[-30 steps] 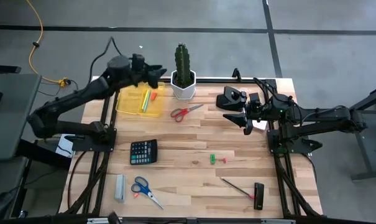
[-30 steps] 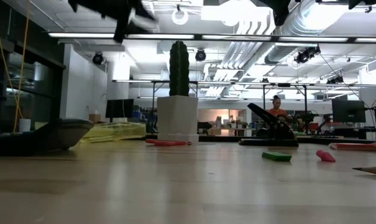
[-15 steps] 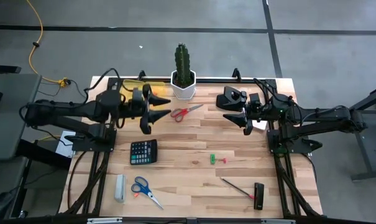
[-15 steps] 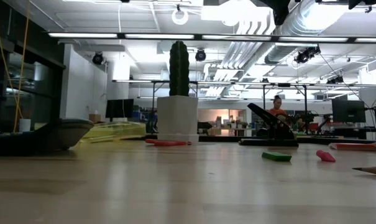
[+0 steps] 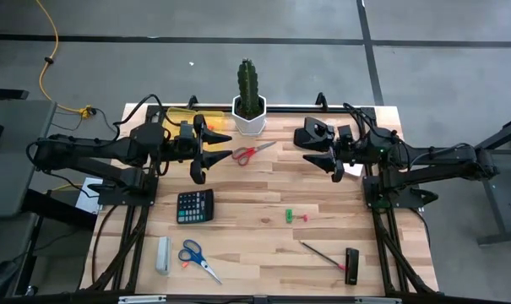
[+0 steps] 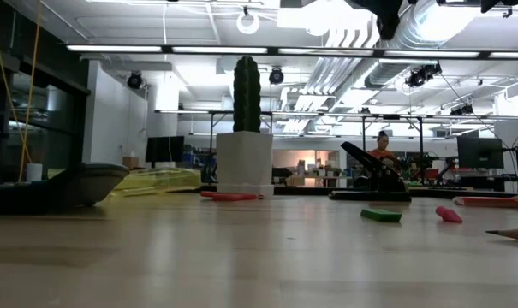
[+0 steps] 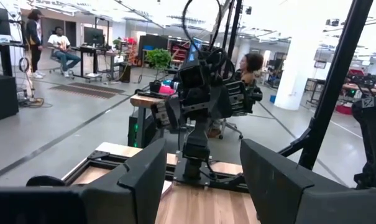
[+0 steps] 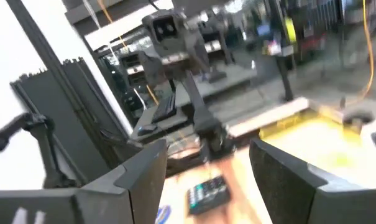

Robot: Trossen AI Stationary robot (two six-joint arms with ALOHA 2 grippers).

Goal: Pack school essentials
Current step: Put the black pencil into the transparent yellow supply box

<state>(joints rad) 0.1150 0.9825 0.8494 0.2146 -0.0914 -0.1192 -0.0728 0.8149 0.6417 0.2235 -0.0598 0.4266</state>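
1. A second ago the left arm reached over the yellow tray (image 5: 181,112) at the far left corner; half a second ago it had pulled back, and it holds that pose now. The left gripper (image 5: 206,149) hovers above the table (image 5: 255,203) between the tray and the red-handled scissors (image 5: 252,151), fingers spread and empty.
2. The right gripper (image 5: 324,158) has not moved over the second — it hangs over the back right part of the table, fingers spread, holding nothing.
3. Nothing on the table has shifted: the red-handled scissors lie just in front of the potted cactus (image 5: 248,100); the blue-handled scissors (image 5: 196,258) lie near the front left beside the pale grey bar (image 5: 162,254); the green piece (image 5: 289,216) and a small red piece (image 5: 306,217) sit mid-table; the thin dark stick (image 5: 320,253) lies front right.
4. No writing or label can be read anywhere — the keys of the black calculator (image 5: 194,205) are too small to make out.
5. Open wood stretches across the middle of the table between the two grippers, and along the front edge between the blue-handled scissors and the stick. The tray sits tight in the far left corner, next to the cactus pot.
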